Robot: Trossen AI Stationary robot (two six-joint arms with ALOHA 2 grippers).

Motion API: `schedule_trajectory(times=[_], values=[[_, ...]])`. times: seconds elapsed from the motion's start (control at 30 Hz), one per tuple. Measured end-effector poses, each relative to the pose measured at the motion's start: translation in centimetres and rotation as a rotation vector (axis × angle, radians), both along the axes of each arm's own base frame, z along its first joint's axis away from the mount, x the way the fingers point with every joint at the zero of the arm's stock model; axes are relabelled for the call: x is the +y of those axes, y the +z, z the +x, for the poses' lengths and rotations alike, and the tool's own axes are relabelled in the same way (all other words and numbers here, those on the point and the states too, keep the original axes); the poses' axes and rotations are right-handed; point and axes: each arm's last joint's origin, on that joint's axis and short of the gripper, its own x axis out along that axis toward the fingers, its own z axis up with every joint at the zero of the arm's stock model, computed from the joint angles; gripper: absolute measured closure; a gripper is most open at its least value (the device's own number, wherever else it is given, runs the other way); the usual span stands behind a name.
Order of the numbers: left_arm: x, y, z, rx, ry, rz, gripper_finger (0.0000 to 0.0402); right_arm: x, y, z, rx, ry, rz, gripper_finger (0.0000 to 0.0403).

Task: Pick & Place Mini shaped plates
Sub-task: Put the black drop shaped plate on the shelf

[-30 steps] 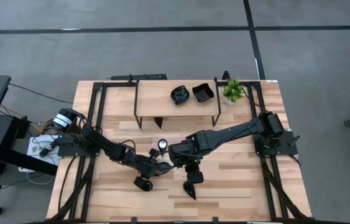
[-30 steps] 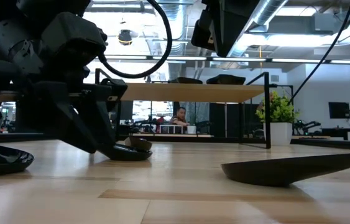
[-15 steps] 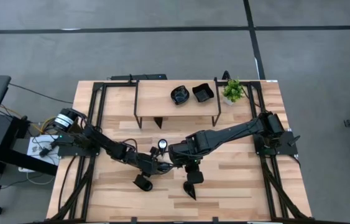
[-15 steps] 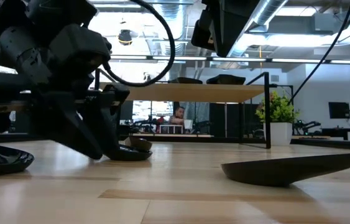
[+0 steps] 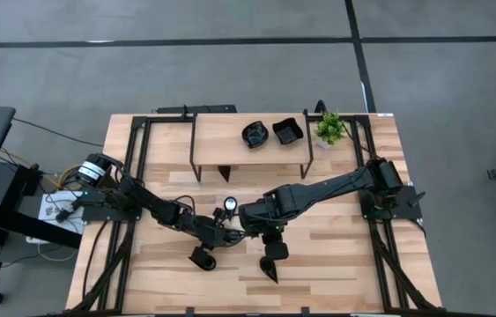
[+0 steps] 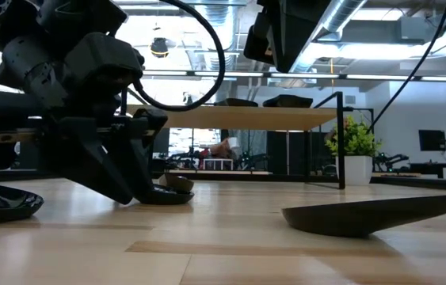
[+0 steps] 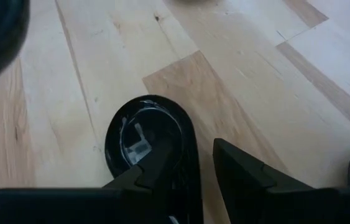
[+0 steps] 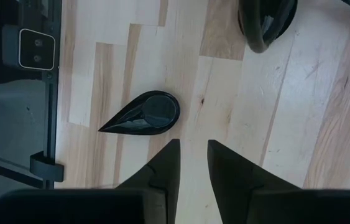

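In the low view my left gripper [image 6: 131,196] is open and slants down toward the table's right, its tips at table height beside a small rounded black dish [image 6: 167,194]. The left wrist view shows that dish [image 7: 147,134] lying flat, one finger [image 7: 162,158] over its rim and the other [image 7: 240,165] beside it. My right gripper [image 8: 193,158] is open above the table. A teardrop black plate [image 8: 143,115] lies flat beyond its fingertips, also seen in the high view [image 5: 270,267] and the low view [image 6: 373,214]. My left gripper comes at the rounded dish's rim [image 7: 187,146] slanting down from the table's left. Whether a finger touches the rim, I cannot tell. The dish lies flat on the table.
A raised wooden shelf [image 5: 221,141] at the far side carries two black dishes [image 5: 255,134] [image 5: 287,131], with a potted plant [image 5: 329,129] beside it. Another black dish [image 6: 1,204] lies near the left arm, and one more [image 8: 268,22] shows in the right wrist view. The two arms are close together mid-table.
My left gripper has edged toward the table's right, closing on the small rounded dish, with its tips staying at table height. The dishes have kept their places.
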Motion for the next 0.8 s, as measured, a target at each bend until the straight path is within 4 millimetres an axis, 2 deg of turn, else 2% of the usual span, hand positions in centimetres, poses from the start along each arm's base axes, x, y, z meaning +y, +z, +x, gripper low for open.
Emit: schedule_trajectory(times=[0.5, 0.8], values=[[-0.05, -0.03, -0.04, 0.008, -0.014, -0.01, 0.0371, 0.0, -0.01, 0.0, 0.005, -0.013, 0.003, 0.0326], [-0.08, 0.02, -0.01, 0.004, -0.015, -0.011, 0.0391, 0.0, -0.01, 0.0, 0.006, -0.017, 0.004, 0.0326]])
